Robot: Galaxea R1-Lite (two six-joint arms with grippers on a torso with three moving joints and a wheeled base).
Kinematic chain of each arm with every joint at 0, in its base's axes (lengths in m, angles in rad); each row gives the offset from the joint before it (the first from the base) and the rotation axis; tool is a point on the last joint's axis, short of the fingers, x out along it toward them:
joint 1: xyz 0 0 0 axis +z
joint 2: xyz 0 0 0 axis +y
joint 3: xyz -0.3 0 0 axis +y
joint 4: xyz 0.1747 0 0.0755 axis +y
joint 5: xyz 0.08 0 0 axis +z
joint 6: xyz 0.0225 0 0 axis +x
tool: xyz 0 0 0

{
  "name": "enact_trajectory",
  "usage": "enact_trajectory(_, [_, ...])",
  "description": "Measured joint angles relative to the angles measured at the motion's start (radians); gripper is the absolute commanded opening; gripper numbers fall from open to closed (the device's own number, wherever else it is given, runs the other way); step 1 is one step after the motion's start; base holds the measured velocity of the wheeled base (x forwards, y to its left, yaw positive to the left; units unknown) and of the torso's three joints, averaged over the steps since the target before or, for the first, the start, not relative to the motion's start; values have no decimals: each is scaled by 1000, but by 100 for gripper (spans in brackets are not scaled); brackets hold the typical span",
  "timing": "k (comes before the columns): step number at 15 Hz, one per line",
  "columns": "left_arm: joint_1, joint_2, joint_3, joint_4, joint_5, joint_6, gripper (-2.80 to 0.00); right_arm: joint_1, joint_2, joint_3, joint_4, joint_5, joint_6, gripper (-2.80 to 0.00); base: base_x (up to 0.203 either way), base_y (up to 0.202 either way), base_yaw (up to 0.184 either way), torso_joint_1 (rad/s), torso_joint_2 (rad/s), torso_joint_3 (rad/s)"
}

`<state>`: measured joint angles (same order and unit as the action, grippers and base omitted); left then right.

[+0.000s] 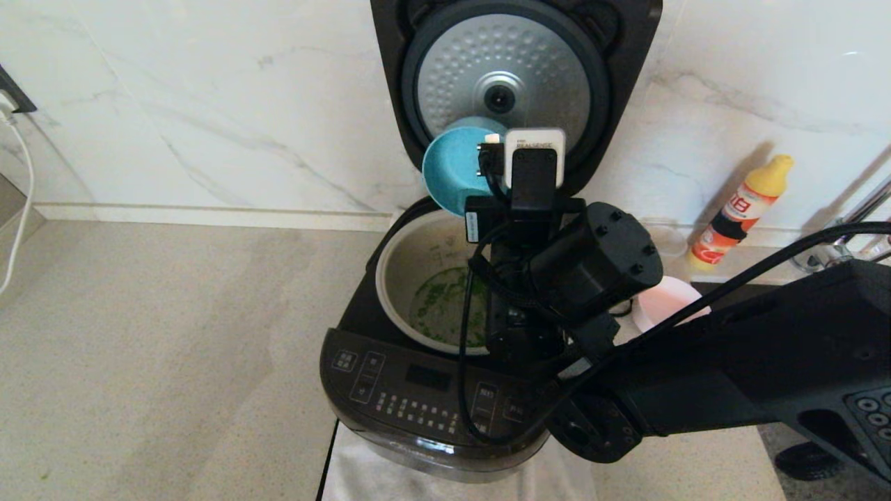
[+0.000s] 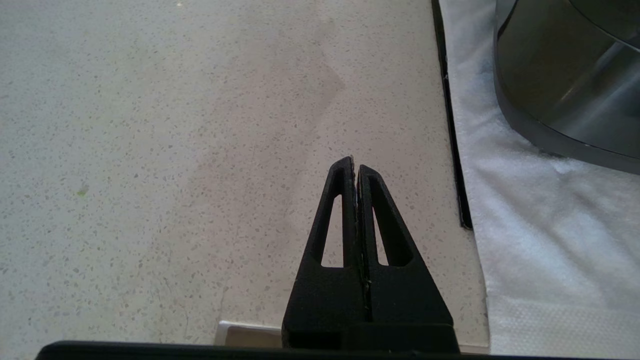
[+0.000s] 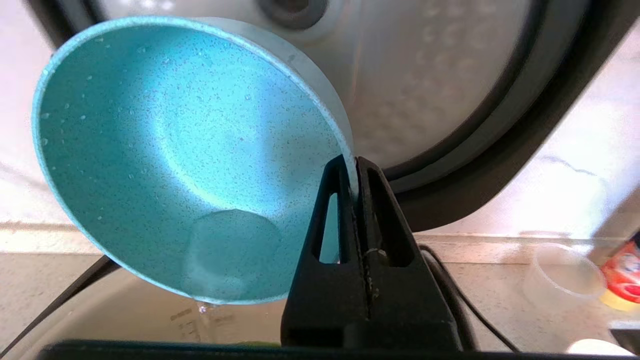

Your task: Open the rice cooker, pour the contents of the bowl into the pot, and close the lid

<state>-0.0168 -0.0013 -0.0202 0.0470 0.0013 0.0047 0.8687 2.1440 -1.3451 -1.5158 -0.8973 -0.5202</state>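
The right gripper (image 3: 354, 167), clamped on the rim of the blue bowl (image 3: 165, 150), holds it tipped over the pot (image 1: 418, 261) just below; green bits (image 1: 445, 303) lie inside. Pouring looks finished. Next: set the bowl aside, then close the lid (image 1: 511, 76).

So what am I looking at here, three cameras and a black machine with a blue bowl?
It is a two-armed robot. One picture comes from its head, the other two from its wrists. Its right arm has its jaws shut on the rim of a teal bowl, tipped over the open rice cooker, lid up. Green bits lie in the pot. The left jaws, shut, hang idle over the speckled counter. A yellow-capped bottle and a pink bowl stand at the cooker's right.
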Motion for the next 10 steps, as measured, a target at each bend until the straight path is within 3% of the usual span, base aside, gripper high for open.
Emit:
enact_trajectory(5, [0,0,0,0,0,0,-280,4,-114,13,165,-51,3,-280,0,0,0,0,0,0])
enact_trajectory(10, [0,0,0,0,0,0,-280,13,-266,3,579,-72,99,-280,0,0,0,0,0,0])
